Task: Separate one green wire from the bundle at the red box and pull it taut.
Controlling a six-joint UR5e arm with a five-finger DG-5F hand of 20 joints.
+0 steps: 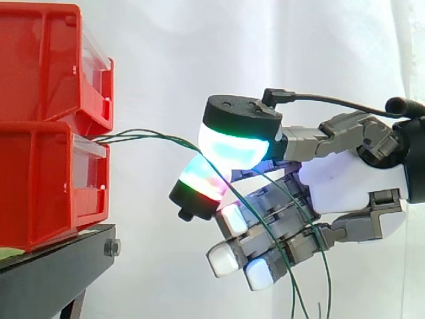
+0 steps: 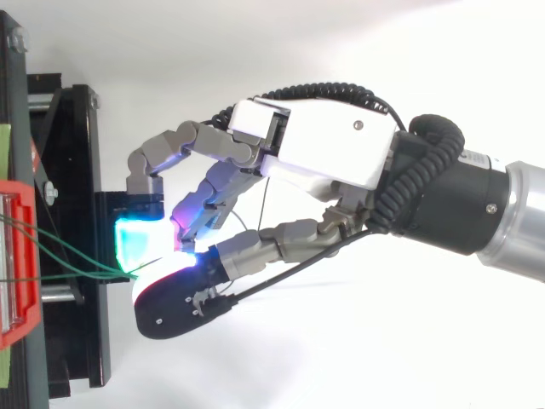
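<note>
- Stacked red plastic box (image 1: 40, 186) sits at the left on a black metal stand (image 1: 60, 266). The robot hand (image 1: 352, 179) reaches in from the right.
- Thin green wires (image 1: 166, 136) leave the gap between the upper and lower bins and run rightward to the fingers (image 1: 236, 143).
- Fingers: 2 glowing pads are closed against each other with the wires pinched between them. One pad is cyan-white and above; the other is green-magenta and below. The remaining fingers are curled loosely underneath and grip nothing that I can see.
- Top view: the strands fan out at the box (image 2: 17, 256) and converge at the pinch just left of the hand (image 2: 324, 158).
- More than 1 strand appears to enter the pinch. I cannot tell whether a single wire has been isolated.
- Past the pinch, at least 2 free tails droop down and to the right across the curled fingers.
- Key relation: the wires' long axis lies left to right, from box to fingers, with the fingers near the box.
- The span between box and fingers bows gently upward, so I judge there is slack in it.
- Judgement: tightening calls for travel straight to the right, along that axis and away from the box.
- Risk: the extra strands come along with it.
</note>
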